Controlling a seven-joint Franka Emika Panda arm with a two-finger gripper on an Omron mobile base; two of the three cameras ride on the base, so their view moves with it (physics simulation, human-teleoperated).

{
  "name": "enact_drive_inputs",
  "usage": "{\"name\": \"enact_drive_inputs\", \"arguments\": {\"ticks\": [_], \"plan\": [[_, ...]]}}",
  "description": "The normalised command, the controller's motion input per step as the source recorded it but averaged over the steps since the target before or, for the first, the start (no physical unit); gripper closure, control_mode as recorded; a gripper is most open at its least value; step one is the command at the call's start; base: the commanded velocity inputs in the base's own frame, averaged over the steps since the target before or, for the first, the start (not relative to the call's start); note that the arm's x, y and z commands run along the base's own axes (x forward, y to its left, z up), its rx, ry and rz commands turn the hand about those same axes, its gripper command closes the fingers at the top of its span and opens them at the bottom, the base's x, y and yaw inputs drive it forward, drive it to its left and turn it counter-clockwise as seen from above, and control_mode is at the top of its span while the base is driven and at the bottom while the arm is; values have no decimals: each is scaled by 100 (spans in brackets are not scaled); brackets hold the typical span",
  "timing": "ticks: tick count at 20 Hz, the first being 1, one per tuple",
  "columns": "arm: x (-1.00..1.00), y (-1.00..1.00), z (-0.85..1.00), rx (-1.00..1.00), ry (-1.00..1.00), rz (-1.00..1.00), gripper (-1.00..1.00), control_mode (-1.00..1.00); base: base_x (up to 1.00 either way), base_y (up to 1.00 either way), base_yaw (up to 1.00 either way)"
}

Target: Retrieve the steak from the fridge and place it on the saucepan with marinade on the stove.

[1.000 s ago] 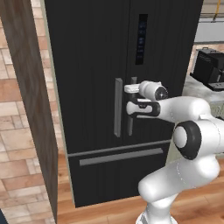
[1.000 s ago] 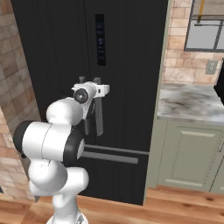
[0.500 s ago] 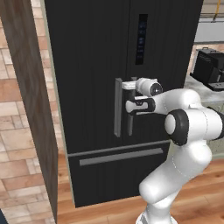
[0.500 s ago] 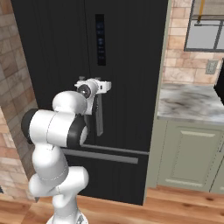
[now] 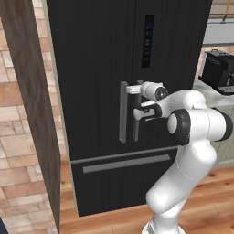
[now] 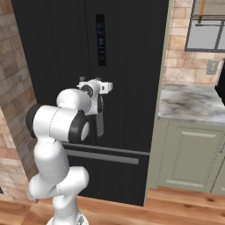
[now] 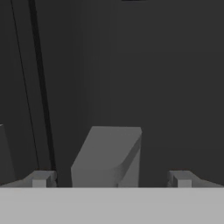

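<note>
A tall black fridge (image 5: 96, 68), doors shut, stands beside a brick wall (image 5: 18, 151) at 9 o'clock. Two grey vertical bar handles (image 5: 123, 112) flank the centre seam, and one horizontal bar (image 5: 125, 163) crosses the drawer at 6 o'clock. The white arm's pincer (image 7: 109, 178) is released, its two fingertips (image 7: 40, 178) astride the right-hand handle (image 7: 107, 155). At 3 o'clock a marble table (image 6: 193, 103) carries a black appliance (image 5: 219, 73); one window (image 6: 206, 24) sits above.

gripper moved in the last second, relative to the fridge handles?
Yes. The gripper has closed in on the fridge, and the right door handle now sits between its open fingertips.
</note>
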Motion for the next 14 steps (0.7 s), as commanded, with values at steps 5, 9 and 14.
{"name": "enact_drive_inputs", "arguments": {"ticks": [5,9,14], "plan": [[39,-7,-21,0,0,0,-100,-100,0,0,0],[45,-3,-18,0,0,1,100,-100,0,0,0],[25,0,-1,0,1,0,100,-100,0,0,0]]}}
